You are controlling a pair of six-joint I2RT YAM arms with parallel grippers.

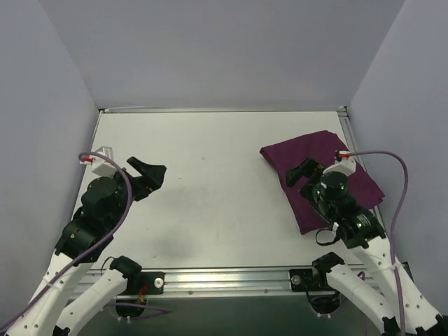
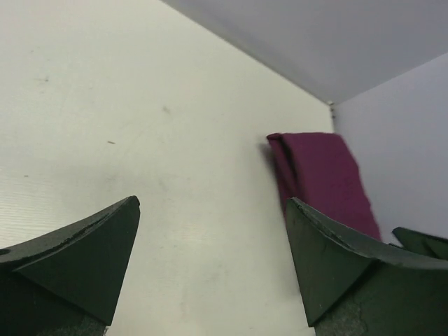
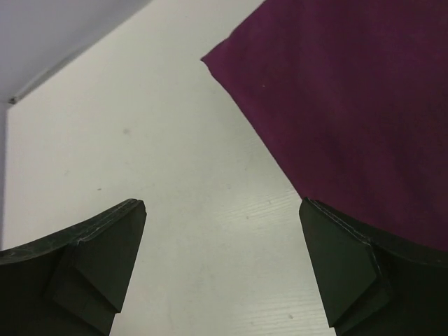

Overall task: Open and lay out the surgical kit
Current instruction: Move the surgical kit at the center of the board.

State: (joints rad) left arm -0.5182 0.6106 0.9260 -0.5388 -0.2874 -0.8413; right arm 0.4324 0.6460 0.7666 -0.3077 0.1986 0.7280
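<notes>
The cloth wrap lies at table's right — right gripper over its edge, left gripper far left.

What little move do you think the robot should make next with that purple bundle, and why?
Probably lower the right claw onto the left edge of the purple wrap and pinch a fold to start opening it. Both claws are open and empty, the wrap lies folded shut on the table, and the right claw hangs right over that edge; the left claw is far off.

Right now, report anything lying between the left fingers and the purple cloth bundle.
Nothing visible does. Only bare table lies between the left fingers and the purple cloth bundle, which sits folded on the right side.
</notes>
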